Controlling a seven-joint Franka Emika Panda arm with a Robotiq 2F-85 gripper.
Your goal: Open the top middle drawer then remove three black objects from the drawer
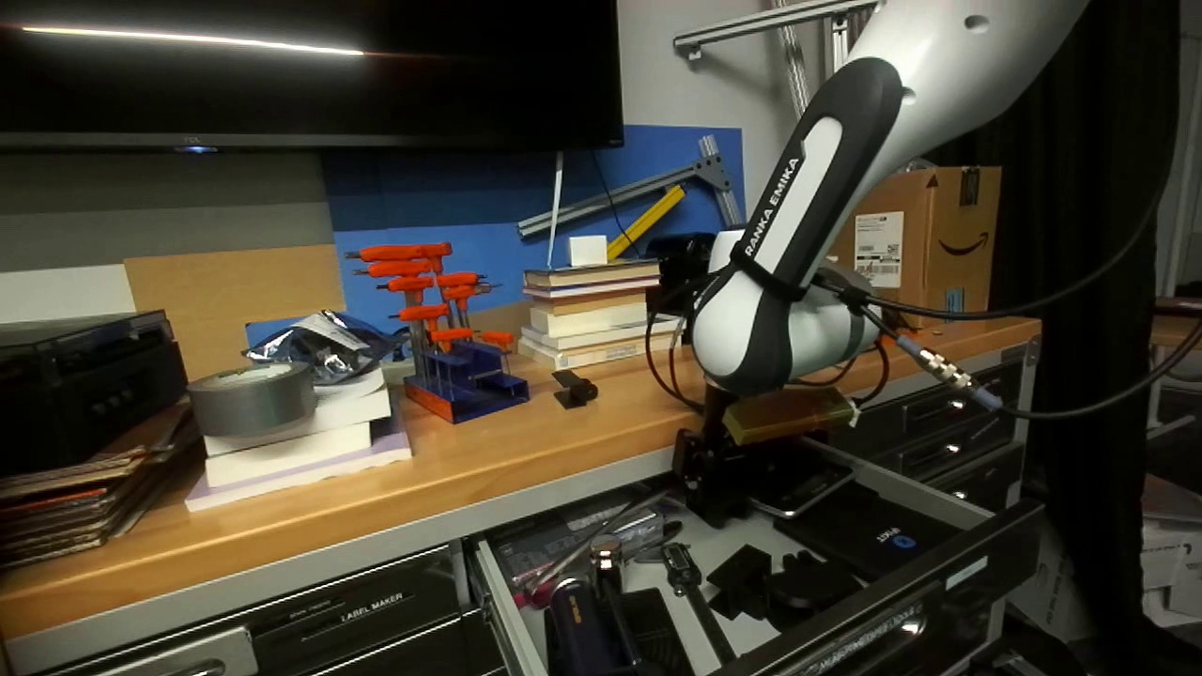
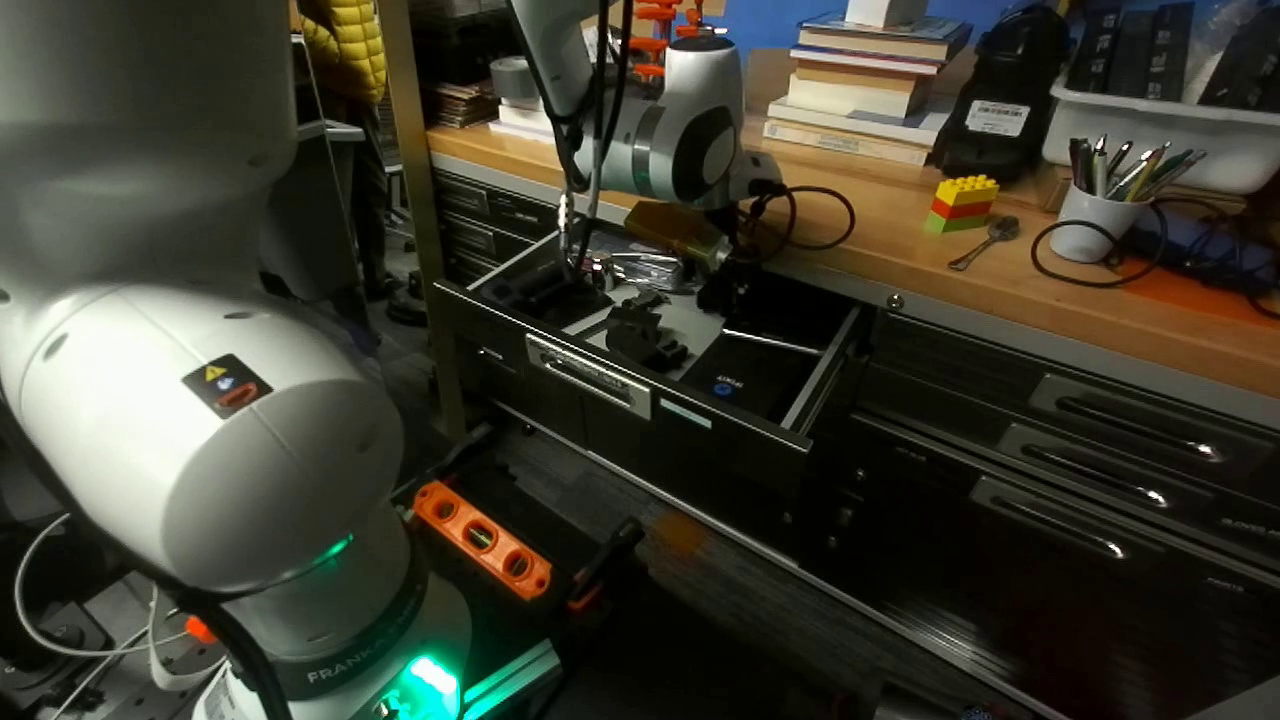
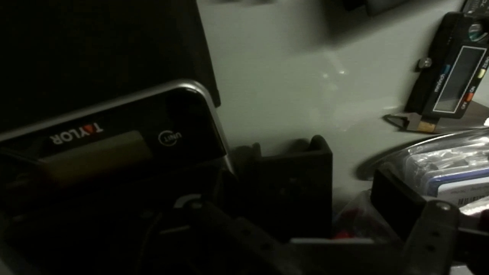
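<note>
In the wrist view we peer down from close above the open drawer, the fingers at the lower edge. In an exterior view we look obliquely down, fairly near, toward the counter beyond the fingers. In an exterior view we stand farther from them — past the looming arm — facing that counter. All three views share the drawer beneath the fingers; both exterior views add the book stack behind them.
</note>
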